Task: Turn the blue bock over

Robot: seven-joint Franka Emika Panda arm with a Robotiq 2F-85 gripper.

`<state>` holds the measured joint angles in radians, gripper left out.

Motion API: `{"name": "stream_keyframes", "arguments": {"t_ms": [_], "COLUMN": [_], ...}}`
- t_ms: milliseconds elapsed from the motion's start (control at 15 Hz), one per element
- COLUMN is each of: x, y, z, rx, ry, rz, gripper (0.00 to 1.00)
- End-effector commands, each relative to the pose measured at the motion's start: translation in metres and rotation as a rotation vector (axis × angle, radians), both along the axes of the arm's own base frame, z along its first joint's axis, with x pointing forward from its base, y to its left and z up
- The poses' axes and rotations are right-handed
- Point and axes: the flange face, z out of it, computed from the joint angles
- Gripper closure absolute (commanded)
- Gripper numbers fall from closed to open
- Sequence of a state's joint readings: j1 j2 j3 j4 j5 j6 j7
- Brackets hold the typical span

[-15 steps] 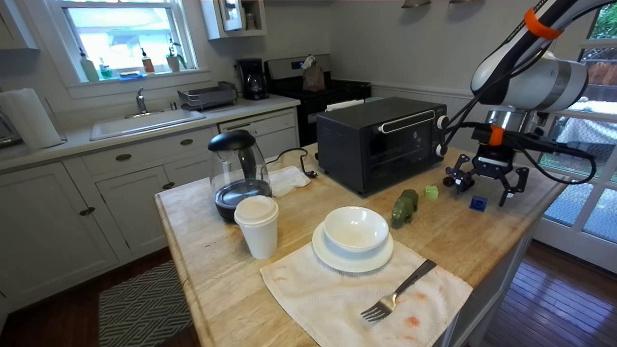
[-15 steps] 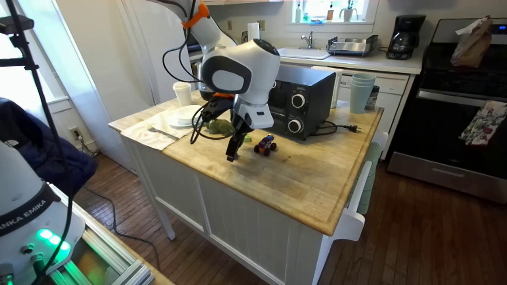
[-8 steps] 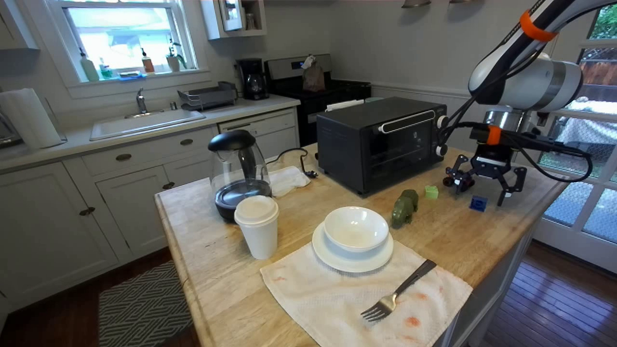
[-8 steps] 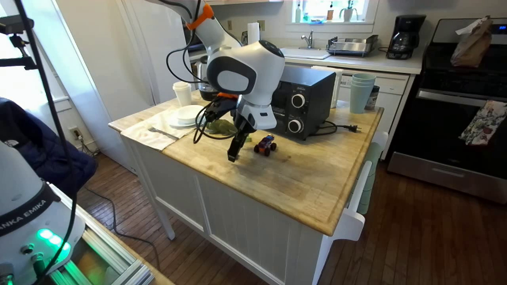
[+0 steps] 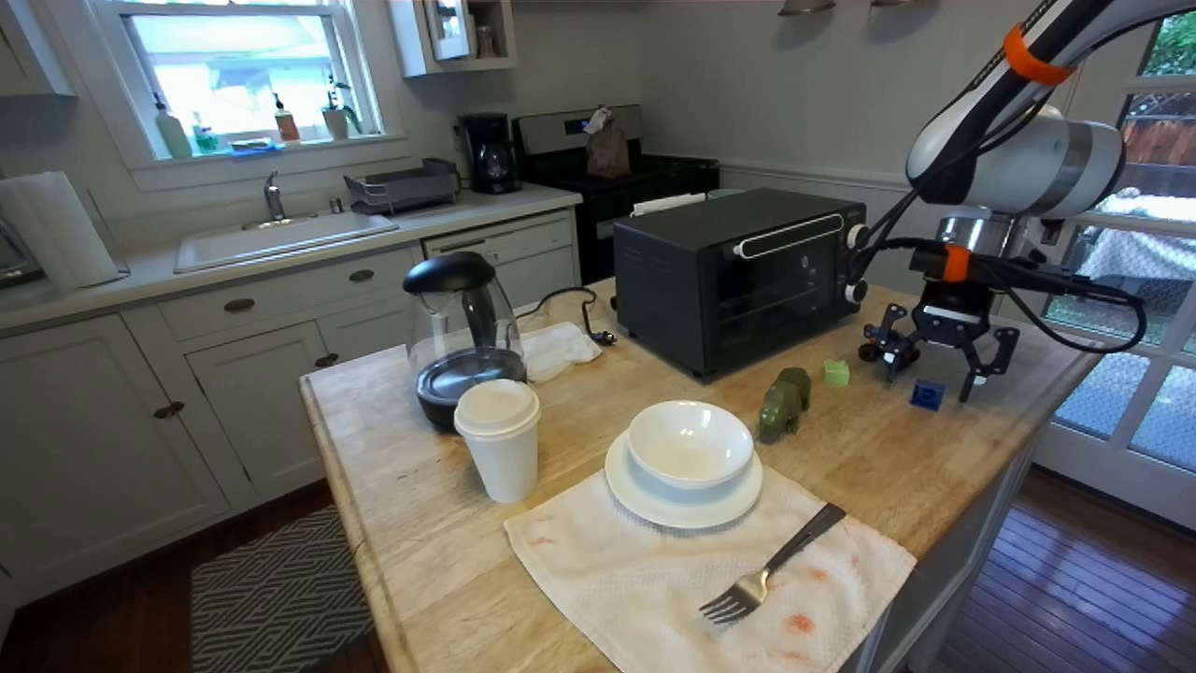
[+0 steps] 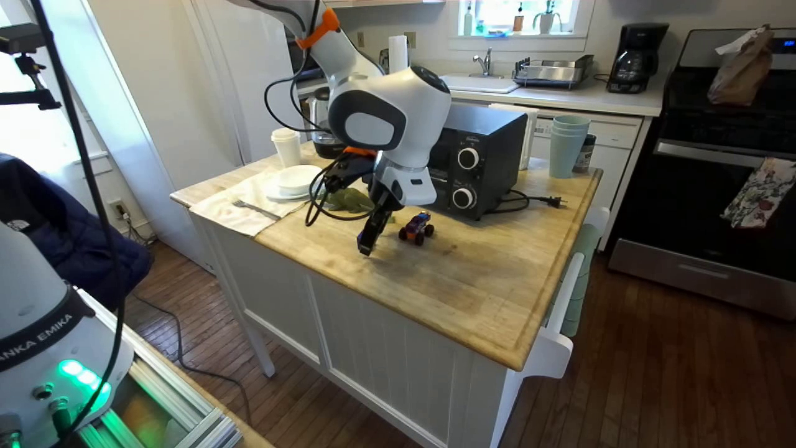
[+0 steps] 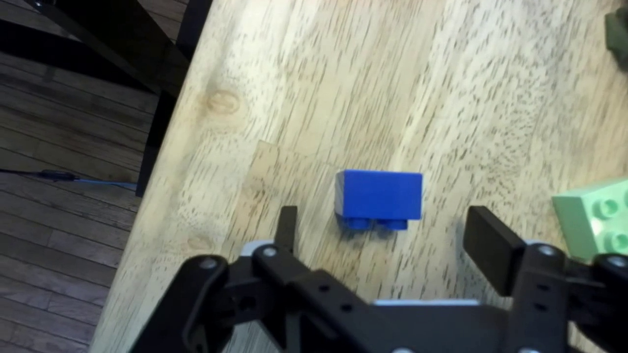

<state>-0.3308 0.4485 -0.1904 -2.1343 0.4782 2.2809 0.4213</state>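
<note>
The blue block (image 7: 381, 195) lies on its side on the wooden tabletop (image 7: 343, 98), 2 studs showing along the edge that faces the gripper (image 7: 382, 229) in the wrist view. The jaws stand wide apart, low over the tabletop, 1 toward each end of the block, with a gap on both sides; in an exterior view it appears between them, its details too small to read. Toward the right edge of the wrist view a pale green block (image 7: 571, 220) sits just past the nearer jaw, its studs facing up. In both exterior views a toy truck (image 6: 416, 228) stands near the gripper, and a green animal figure (image 5: 785, 404) stands near a black toaster oven (image 5: 665, 280). Farther along, in an exterior view, a white bowl (image 5: 690, 447) sits on a plate (image 5: 687, 514), which overlaps a stained cloth (image 5: 598, 570) bearing a fork (image 5: 780, 558). A lidded cup (image 5: 502, 458) stands just beside a glass kettle (image 5: 467, 369).
</note>
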Motion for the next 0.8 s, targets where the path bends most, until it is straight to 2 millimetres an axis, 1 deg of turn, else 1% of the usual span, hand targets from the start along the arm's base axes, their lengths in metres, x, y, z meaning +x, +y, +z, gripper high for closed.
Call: {"name": "stream_keyframes", "arguments": {"t_ms": [0,467,533,600,733], "x": [0.0034,0.0034,0.0035,0.0036,0.0039], "y": [-0.0057,-0.0057,-0.0056,-0.0055,-0.0052], "z": [-0.0019,-0.0039,-0.0040,-0.0041,-0.0041], "rx": [0.035,0.058,0.059,0.059,0.059], "ry": [-0.009,-0.006,-0.006,-0.006,-0.006], "rz": [-0.006,-0.029,-0.030,-0.031,-0.030], "gripper": [0.15,0.24,0.26,0.31,0.33]}}
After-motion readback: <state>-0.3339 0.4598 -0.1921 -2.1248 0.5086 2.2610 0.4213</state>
